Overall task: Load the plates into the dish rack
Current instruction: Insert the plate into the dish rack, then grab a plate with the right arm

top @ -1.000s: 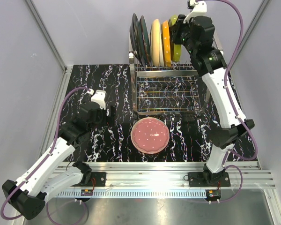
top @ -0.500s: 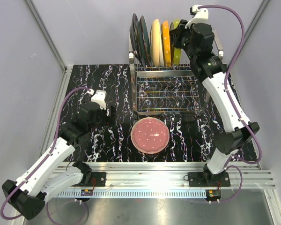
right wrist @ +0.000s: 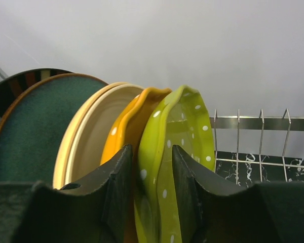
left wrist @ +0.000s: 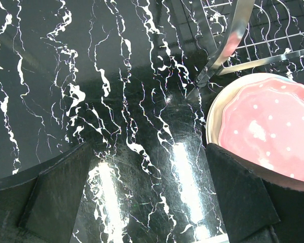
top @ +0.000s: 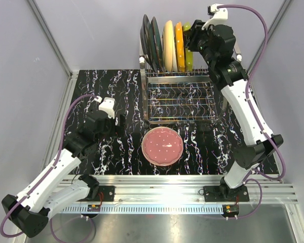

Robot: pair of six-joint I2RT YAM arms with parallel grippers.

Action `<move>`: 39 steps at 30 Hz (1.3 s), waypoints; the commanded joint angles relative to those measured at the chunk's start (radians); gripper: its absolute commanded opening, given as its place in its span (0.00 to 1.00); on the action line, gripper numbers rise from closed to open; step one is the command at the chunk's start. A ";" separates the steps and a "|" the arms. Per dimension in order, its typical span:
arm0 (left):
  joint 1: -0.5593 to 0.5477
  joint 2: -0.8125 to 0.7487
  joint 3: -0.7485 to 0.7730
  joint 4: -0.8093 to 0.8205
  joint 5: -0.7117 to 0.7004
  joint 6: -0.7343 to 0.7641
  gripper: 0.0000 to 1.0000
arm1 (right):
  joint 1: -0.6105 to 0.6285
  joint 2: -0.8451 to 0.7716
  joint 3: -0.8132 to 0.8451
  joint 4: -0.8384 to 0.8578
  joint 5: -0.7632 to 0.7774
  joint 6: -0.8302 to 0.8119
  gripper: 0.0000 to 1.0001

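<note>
right gripper (right wrist: 152, 152): jaws part-open astride green speckled plate (right wrist: 185, 119) upright in dish rack (top: 180, 76), grip cannot tell | left gripper (left wrist: 147, 187): wide open, empty | pink dotted plate (top: 162, 146): flat on table (top: 106, 91), just right of left gripper, the nearer arm

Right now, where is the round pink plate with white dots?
In the top view the round pink plate with white dots lies flat on the black marbled table, near the centre, just in front of the chrome wire dish rack.
</note>
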 commanded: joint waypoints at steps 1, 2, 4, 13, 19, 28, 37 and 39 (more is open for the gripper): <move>-0.005 -0.018 0.005 0.048 0.008 0.014 0.99 | -0.003 -0.050 0.034 0.050 -0.033 0.015 0.45; -0.007 -0.018 0.006 0.046 0.008 0.014 0.99 | -0.003 -0.052 0.035 0.047 -0.035 0.018 0.46; -0.007 -0.019 0.005 0.048 0.006 0.014 0.99 | -0.003 -0.053 0.044 0.043 -0.033 0.018 0.47; -0.009 -0.018 0.005 0.048 0.003 0.015 0.99 | -0.003 -0.087 0.103 -0.005 -0.042 0.027 0.54; -0.009 -0.010 0.008 0.045 -0.003 0.019 0.99 | -0.001 -0.211 0.010 -0.019 -0.096 0.038 0.61; -0.009 -0.006 0.009 0.040 -0.052 0.019 0.99 | -0.001 -0.576 -0.395 -0.042 -0.245 0.041 0.73; -0.005 0.033 0.017 0.031 -0.067 0.020 0.99 | 0.002 -0.965 -0.882 -0.040 -0.343 0.036 0.73; -0.001 0.040 0.022 0.028 -0.067 0.020 0.99 | 0.000 -1.000 -0.931 -0.065 -0.355 0.047 0.67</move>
